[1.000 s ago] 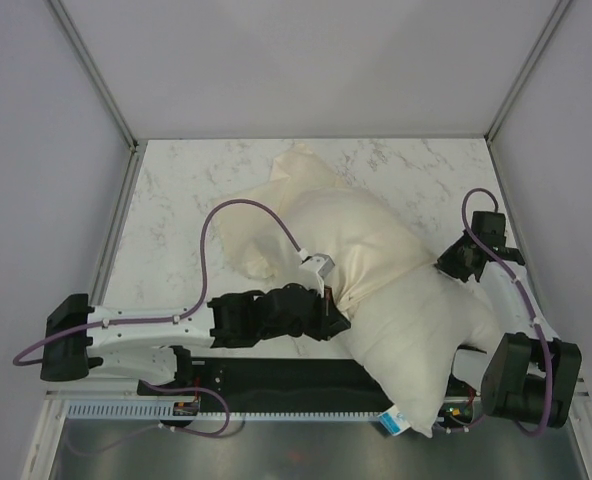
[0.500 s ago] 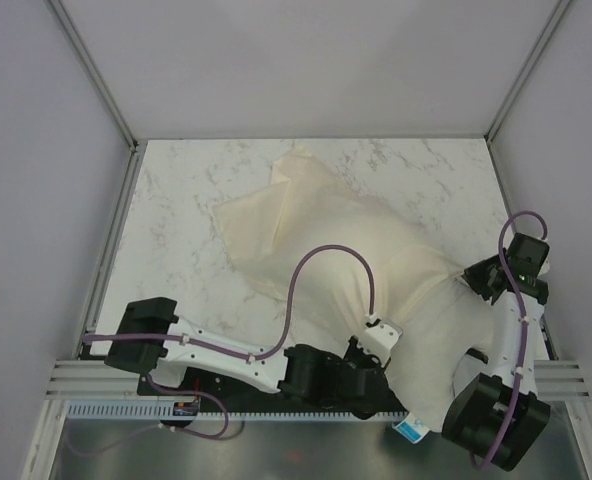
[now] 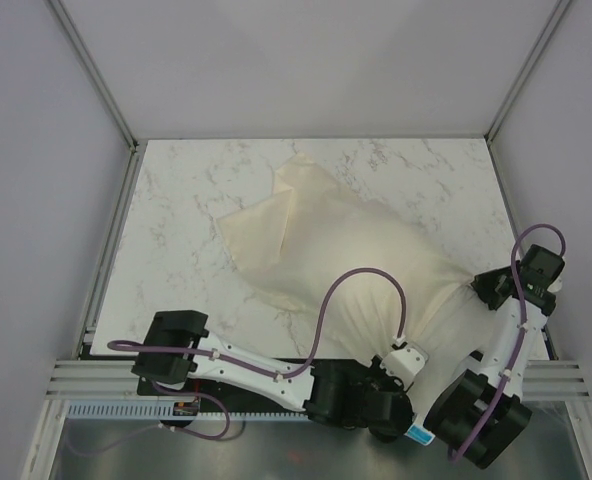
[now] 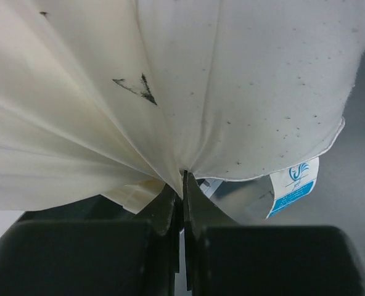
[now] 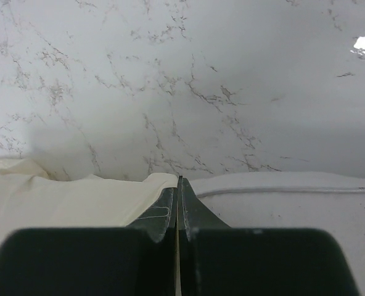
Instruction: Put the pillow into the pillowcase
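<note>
The cream pillowcase [image 3: 326, 240] lies diagonally across the table, pulled over most of the whiter pillow [image 3: 468, 325]. The pillow's near right end sticks out, its blue tag [image 3: 417, 435] hanging past the table's near edge. My left gripper [image 4: 184, 176] is shut on gathered pleats of the pillowcase [image 4: 77, 123], right beside the speckled pillow [image 4: 281, 74] and the tag [image 4: 293, 185]. My right gripper [image 5: 179, 180] is shut on the pillowcase's edge [image 5: 77, 197], with the pillow's seamed corner [image 5: 281, 203] to its right. From above, the right gripper [image 3: 484, 287] sits at the bundle's right side.
The marble tabletop [image 3: 186, 210] spreads to the left and back of the bundle. Grey enclosure walls with metal posts [image 3: 96, 75] surround it. A metal rail [image 3: 106, 380] and a grey strip [image 3: 276, 455] run along the near edge, where the left arm [image 3: 246, 370] stretches across.
My left arm has swung to the near right, dragging the pillowcase's mouth farther down over the pillow. My right gripper has moved right and nearer with its edge. Less of the pillow shows.
</note>
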Robot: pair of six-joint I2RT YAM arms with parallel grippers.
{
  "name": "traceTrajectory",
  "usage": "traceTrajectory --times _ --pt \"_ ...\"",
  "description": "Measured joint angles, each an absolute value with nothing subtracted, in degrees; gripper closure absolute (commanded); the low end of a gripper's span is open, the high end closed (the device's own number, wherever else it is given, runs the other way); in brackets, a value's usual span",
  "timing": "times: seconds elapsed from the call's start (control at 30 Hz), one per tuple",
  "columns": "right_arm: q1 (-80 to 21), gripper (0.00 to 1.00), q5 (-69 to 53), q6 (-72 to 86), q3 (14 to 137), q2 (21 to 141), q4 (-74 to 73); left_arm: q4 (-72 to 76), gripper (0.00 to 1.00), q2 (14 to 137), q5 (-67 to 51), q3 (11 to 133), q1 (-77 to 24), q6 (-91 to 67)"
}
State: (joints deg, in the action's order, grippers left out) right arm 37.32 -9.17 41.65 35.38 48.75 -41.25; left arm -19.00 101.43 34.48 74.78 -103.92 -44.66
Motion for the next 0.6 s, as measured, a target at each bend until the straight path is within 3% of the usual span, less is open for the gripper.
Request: traceTrajectory --times 0.43,0.6 --pt "38.39 1.0 -10.41 41.98 35.11 49.95 -41.65 -20.93 0.98 107.87 33.98 81.71 -106.24 -43.16" --pt "39.66 1.0 -15.92 40.66 34.11 49.98 -40.07 -12.95 0.98 98.7 33.69 69.01 -106.02 -44.07"
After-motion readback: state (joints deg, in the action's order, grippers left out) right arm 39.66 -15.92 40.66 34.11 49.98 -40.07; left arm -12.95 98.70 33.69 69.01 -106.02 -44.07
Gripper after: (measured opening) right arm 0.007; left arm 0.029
